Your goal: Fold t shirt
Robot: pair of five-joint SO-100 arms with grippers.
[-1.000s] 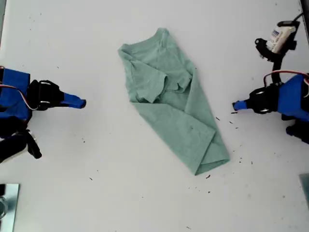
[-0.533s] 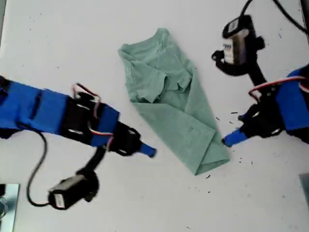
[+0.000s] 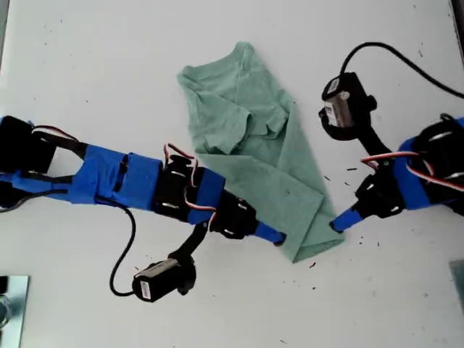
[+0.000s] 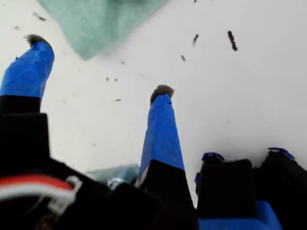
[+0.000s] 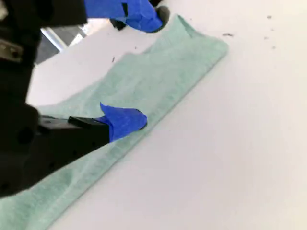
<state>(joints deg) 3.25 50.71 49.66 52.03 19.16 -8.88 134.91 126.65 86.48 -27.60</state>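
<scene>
The pale green t shirt point(image 3: 246, 116) lies partly folded and slanted on the white table, collar toward the exterior view's top. My second gripper point(image 3: 278, 237) reaches in from the exterior view's left to the shirt's lower edge. In its wrist view it is open point(image 5: 151, 67), one blue fingertip point(image 5: 125, 120) hovering above the t shirt point(image 5: 192, 57) near a folded edge. My first gripper point(image 3: 337, 223) comes from the exterior view's right and stops just beside the shirt's lower corner. It is open point(image 4: 99, 66) over bare table, the t shirt corner point(image 4: 96, 19) just ahead of its fingertips.
Small dark specks point(image 3: 360, 239) dot the table near the first gripper. Wrist cameras point(image 3: 348, 101) point(image 3: 163, 279) with cables stick out from both arms. A metal object point(image 3: 11, 304) sits at the exterior view's lower left corner.
Both arms have swung in from the exterior view's sides to the shirt's lower end. The shirt itself has not moved.
</scene>
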